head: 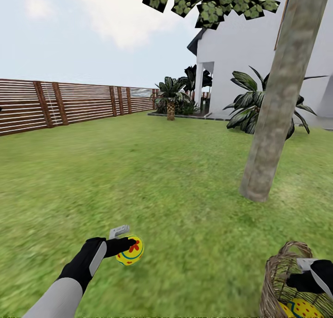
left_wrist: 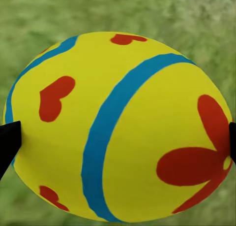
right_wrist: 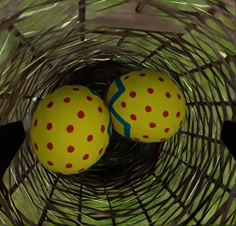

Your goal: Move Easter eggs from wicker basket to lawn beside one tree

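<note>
While the left hand (head: pixel 124 245) pinches one Easter egg (head: pixel 130 251) between its fingers, low over the lawn (head: pixel 152 179), the job looks to be in its carrying-and-placing step for the first of the three. In the left wrist view that egg (left_wrist: pixel 118 127) sits squeezed between the two dark fingertips (left_wrist: pixel 9 142), with blurred grass behind it; whether it already touches the grass I cannot tell.

Further right stands the tree (head: pixel 280 100), its grey-brown trunk rising from the grass, well apart from the held egg. To my eye, the next move calls for bringing the egg closer to the trunk's foot, lowering it onto the grass, then spreading the fingers so it rests without rolling.

At the right, the wicker basket (head: pixel 276 285) stands on the lawn, and the right hand (head: pixel 307 278) hangs over its mouth. In the right wrist view its fingers (right_wrist: pixel 10 145) stand spread, gripping nothing, above the basket's woven wall (right_wrist: pixel 196 186).

Counted: three eggs in all, one held and two eggs (right_wrist: pixel 71 130) lying side by side, touching, on the basket's bottom; one basket; one bare-trunked tree near it.
</note>
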